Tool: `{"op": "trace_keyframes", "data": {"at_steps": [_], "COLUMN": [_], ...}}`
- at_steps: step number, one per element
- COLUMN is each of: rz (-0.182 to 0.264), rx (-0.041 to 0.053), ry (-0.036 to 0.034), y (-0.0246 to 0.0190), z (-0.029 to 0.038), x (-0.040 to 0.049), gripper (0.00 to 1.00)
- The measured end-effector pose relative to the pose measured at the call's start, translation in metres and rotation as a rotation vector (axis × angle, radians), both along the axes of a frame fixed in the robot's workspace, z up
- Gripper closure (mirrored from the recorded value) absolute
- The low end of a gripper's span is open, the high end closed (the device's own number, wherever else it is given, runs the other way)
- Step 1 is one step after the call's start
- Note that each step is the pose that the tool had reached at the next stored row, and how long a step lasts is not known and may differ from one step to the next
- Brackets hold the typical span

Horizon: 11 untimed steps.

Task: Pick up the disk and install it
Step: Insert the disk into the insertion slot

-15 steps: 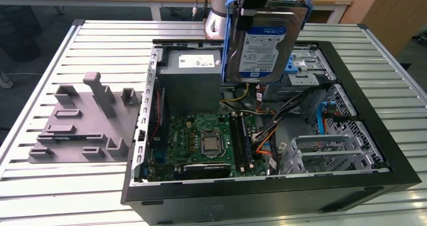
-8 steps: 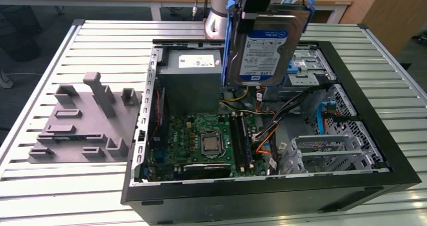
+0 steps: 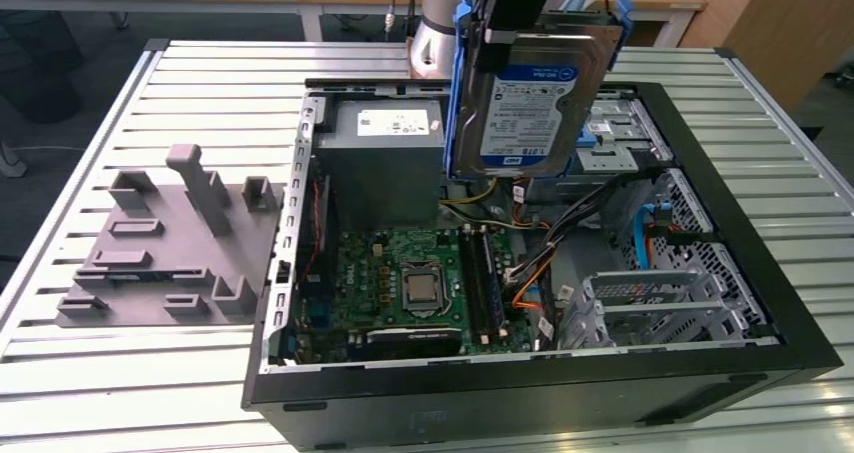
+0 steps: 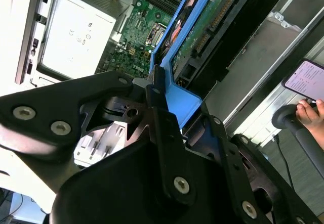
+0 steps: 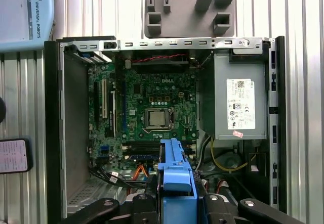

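My hand (image 3: 545, 31) is clamped on the disk (image 3: 534, 103), gripping the top of its blue bracket (image 4: 182, 100). In the second wrist view my black fingers (image 4: 157, 118) press against the bracket's tab. The disk hangs on edge, long side nearly vertical, with its white-and-blue label facing the exterior camera.

It is in the air over the open case (image 3: 747, 273), above the part of the case nearest the table's far edge. The disk's lower end sits just beside the grey box (image 3: 387, 163), over a bundle of cables (image 3: 514, 213). I cannot tell whether it touches anything below.

The case lies on its side on the slatted table (image 3: 134, 373), open side up, reaching close to the near edge. Inside it I see the green board (image 3: 414, 273) with its square chip socket (image 5: 157, 118), and a silver cage (image 3: 654, 303) toward the exterior view's right. A grey moulded block (image 3: 160, 243) lies on the table beside the case, toward the edge at the exterior view's left.

In the second wrist view, a person's hand (image 4: 309, 110) is at a black handle-like object, next to a phone (image 4: 306, 77) lying on the table.
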<state>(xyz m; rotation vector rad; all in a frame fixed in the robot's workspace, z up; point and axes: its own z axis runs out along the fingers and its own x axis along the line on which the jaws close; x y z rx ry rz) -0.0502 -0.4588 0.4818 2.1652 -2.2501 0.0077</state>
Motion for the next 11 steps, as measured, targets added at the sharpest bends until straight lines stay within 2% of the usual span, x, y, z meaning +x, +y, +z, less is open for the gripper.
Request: {"op": "trace_keyframes", "data": {"at_steps": [4, 11], "rz": [0.000, 0.000], "rx": [0.0000, 0.0000], "ry": [0.0000, 0.0000], "y": [-0.0018, -0.0148], "z": [0.0000, 0.0000], "x": [0.0000, 0.0000], "gripper": [0.64, 0.64]}}
